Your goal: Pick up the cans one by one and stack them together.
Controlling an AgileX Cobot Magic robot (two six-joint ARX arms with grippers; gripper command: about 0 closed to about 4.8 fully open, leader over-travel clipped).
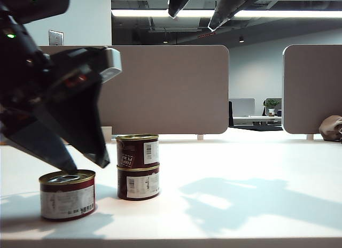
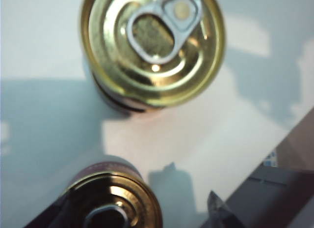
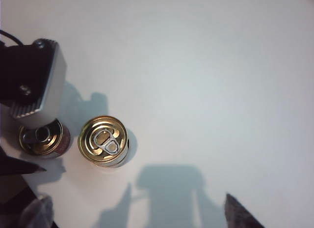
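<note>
- Maroon labels and gold rims are seen on all three cans, which are set on the white worktop near its front edge, toward the left corner.
- Two cans are stacked: the upper can is seated upright on the lower can.
- The single can is stood just beside the stack, apart from it and nearer the front edge.
- The left claw is held spread directly over the single can, its fingertips at the lid rim; nothing is pinched.
- The right claw is raised high above the worktop, spread wide, with nothing gripped.
</note>
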